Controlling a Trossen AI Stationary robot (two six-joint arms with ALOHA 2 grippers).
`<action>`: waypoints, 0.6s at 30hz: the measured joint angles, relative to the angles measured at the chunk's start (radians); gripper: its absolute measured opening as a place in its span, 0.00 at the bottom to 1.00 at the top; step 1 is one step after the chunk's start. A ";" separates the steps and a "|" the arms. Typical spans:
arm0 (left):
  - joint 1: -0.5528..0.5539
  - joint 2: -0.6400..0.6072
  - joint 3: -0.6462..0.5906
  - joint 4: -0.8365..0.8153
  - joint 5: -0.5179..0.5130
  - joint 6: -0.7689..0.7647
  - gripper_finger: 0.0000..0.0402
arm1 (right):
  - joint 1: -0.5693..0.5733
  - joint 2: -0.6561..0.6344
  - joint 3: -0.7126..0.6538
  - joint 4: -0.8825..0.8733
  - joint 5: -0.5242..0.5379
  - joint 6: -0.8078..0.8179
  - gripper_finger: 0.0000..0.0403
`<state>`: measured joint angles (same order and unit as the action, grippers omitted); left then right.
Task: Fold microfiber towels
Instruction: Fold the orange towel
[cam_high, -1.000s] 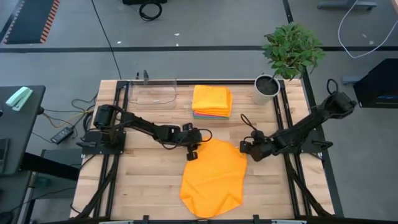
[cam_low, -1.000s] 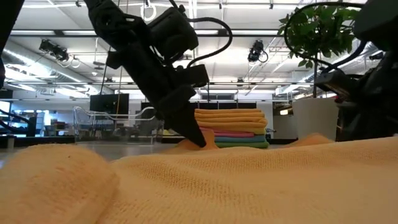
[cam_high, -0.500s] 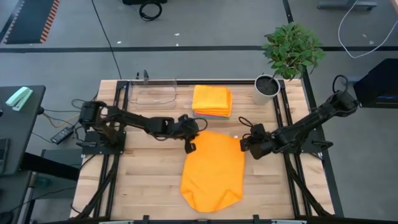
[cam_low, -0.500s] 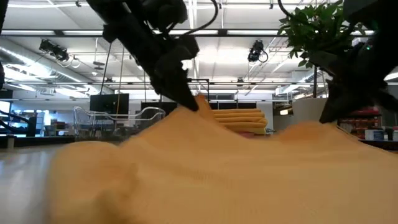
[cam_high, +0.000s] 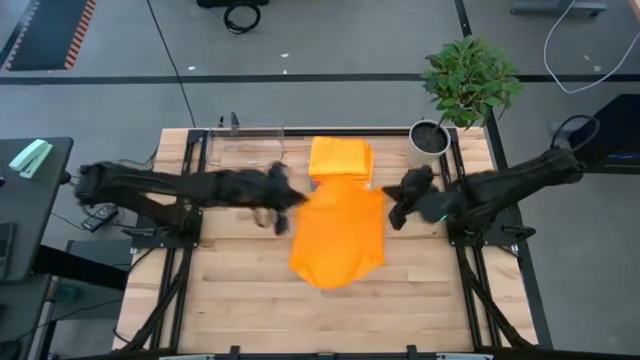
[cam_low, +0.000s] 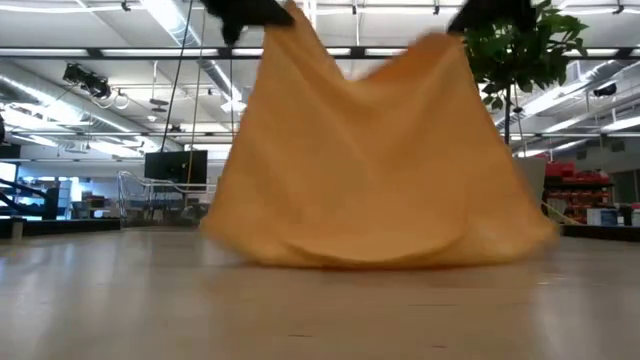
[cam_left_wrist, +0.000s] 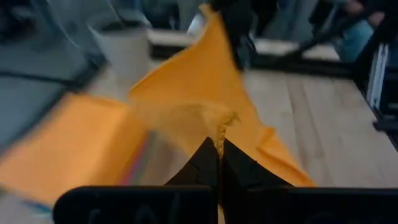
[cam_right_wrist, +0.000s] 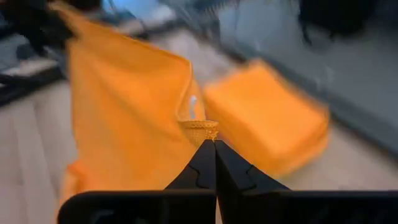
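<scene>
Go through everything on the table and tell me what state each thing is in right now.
Orange towel: lifted by two corners, lower edge on the table.
Left gripper: shut on one corner.
Right gripper: shut on the other corner.
Towel stack: folded.
Clear tray: looks empty.
Potted plant: upright.

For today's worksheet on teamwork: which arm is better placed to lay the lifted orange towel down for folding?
Neither alone. The left claw and right claw each pinch one top corner of the orange towel, which hangs between them, so both should probably move together.
</scene>
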<state>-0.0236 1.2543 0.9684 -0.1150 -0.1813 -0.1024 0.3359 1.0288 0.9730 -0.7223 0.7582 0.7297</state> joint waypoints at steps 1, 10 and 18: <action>0.004 -0.047 -0.002 -0.011 -0.015 0.015 0.01 | -0.001 -0.010 0.048 -0.002 0.010 -0.076 0.00; 0.056 -0.242 0.000 -0.029 -0.048 0.012 0.01 | -0.080 -0.024 0.294 -0.035 -0.045 -0.396 0.00; -0.034 -0.228 -0.002 -0.039 -0.046 -0.016 0.01 | -0.036 0.014 0.266 -0.050 -0.177 -0.334 0.00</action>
<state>-0.0574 1.0264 0.9668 -0.1537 -0.2277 -0.1181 0.2998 1.0428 1.2388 -0.7719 0.5809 0.3952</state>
